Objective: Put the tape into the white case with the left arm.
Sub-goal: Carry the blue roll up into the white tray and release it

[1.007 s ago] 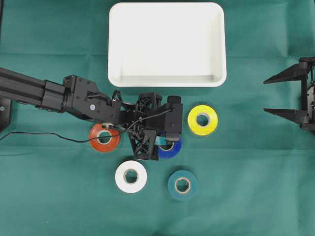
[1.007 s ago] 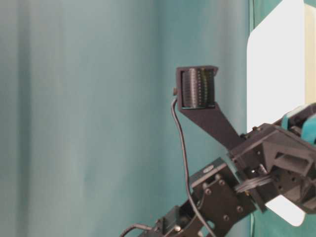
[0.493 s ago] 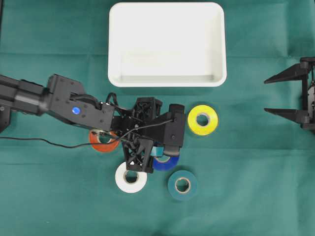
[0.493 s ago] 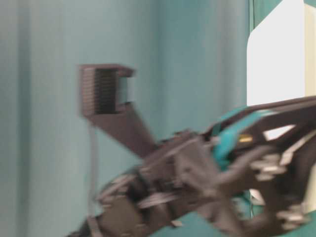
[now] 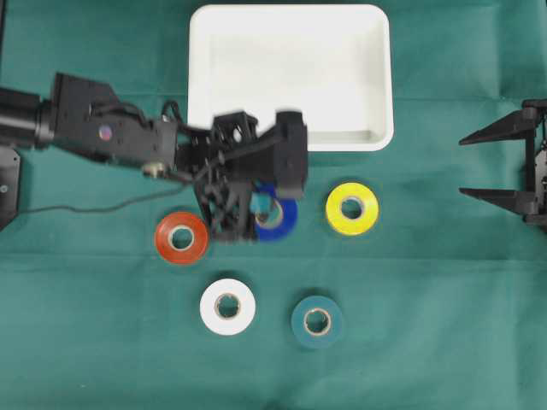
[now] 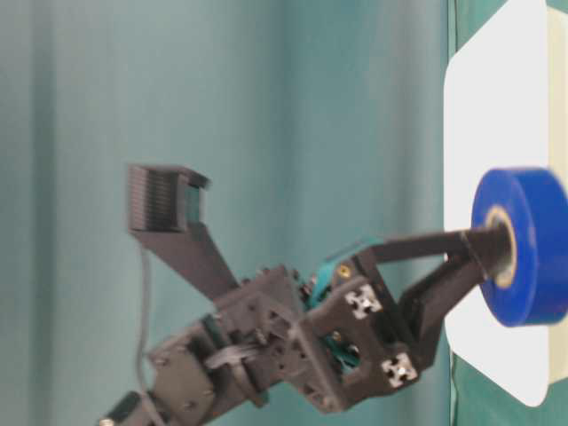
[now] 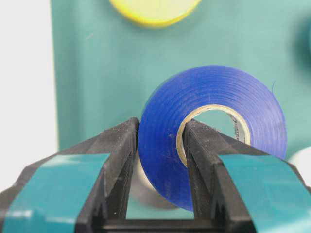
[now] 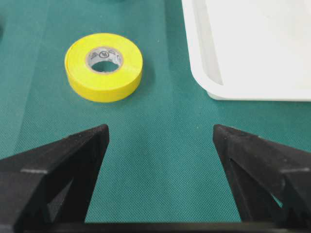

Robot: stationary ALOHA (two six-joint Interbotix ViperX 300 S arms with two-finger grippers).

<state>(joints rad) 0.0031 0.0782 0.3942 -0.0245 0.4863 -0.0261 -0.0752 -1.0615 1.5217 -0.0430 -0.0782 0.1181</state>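
— Where does the case [image 5: 290, 77] sit? 
— At the far edge of the table [image 5: 444, 299], near the middle, in the overhead view.

— And the left gripper [image 5: 261, 205]? 
— Just in front of the case's near rim, left of centre, with a tape roll [image 5: 278, 213] clamped between its fingers, one finger [image 7: 204, 160] through the roll's core, the other outside.

— What surrounds it? 
— One roll [image 5: 352, 207] lies to its right, another [image 5: 180, 238] to its left and slightly nearer. Two more lie side by side nearer the front edge: one [image 5: 227, 307] on the left, one [image 5: 317, 321] on the right.

— The right gripper [image 5: 496, 164]? 
— At the table's right edge, well apart from everything, fingers spread.
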